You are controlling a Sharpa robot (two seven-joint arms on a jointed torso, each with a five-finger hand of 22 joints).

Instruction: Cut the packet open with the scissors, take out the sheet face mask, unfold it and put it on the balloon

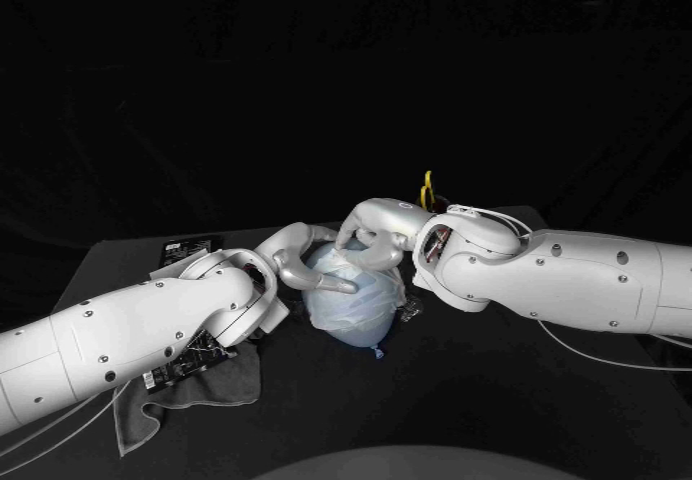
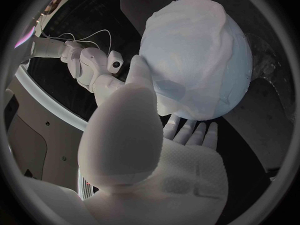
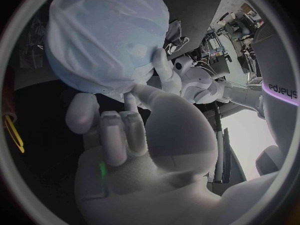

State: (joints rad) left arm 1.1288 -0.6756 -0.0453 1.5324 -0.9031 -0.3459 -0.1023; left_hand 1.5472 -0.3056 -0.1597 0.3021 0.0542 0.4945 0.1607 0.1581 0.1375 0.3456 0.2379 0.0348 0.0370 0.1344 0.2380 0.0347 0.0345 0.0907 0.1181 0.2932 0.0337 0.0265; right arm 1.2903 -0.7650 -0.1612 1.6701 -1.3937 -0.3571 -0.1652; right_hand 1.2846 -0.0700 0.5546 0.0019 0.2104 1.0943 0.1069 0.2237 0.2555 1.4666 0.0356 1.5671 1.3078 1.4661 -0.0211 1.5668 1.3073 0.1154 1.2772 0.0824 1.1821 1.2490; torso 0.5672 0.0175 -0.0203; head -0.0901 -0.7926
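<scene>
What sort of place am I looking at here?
Probably a robotics lab test bench: a black table, dark backdrop behind, and a left hand and right hand holding a balloon wearing a sheet mask.

My left arm (image 1: 130, 340) comes in from eight o'clock. My left hand (image 1: 296, 252) cups the balloon (image 1: 361, 325) from the left, thumb against its side. My right arm (image 1: 577, 275) enters from three o'clock. My right hand (image 1: 372, 235) sets thumb and a fingertip on it, possibly pinching, other fingers curled.
</scene>
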